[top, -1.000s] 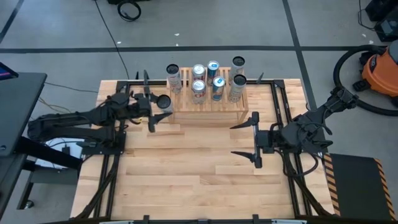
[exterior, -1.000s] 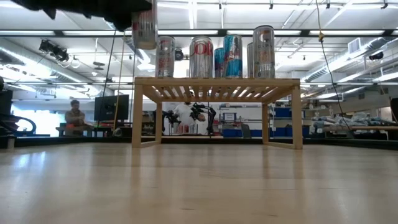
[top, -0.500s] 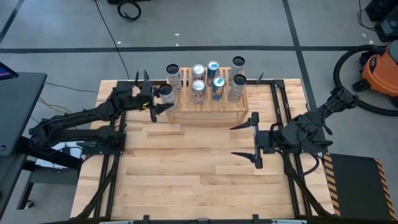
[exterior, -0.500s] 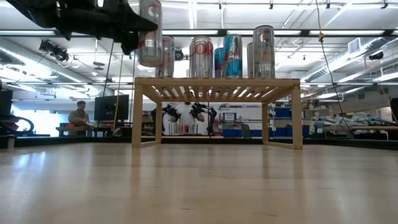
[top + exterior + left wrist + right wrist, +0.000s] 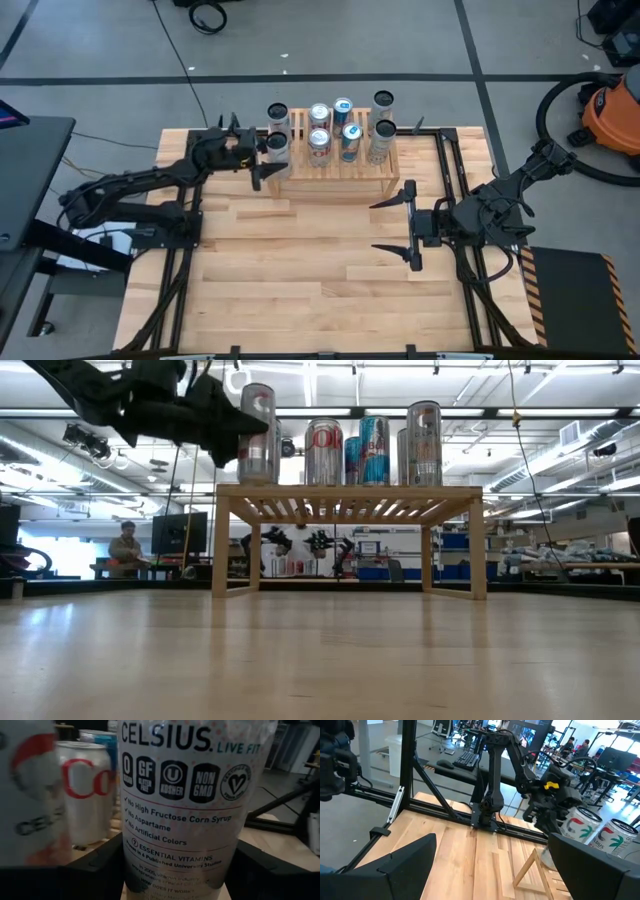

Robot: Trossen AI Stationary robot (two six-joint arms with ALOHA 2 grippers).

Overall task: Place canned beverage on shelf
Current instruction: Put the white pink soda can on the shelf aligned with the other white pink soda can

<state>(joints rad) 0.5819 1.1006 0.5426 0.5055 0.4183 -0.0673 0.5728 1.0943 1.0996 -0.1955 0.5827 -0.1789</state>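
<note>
Bright ceiling strip lights (image 5: 300, 412) glare overhead; the can behind the nearest one looks soft and blurred.

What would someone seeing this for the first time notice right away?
The left pincer grips a tall white Celsius can and holds it at the left end of the wooden shelf, just above its slatted top. A cluster of cans already stands on that shelf at the table's far edge. The right pincer waits open over the bare table, right of centre.
</note>
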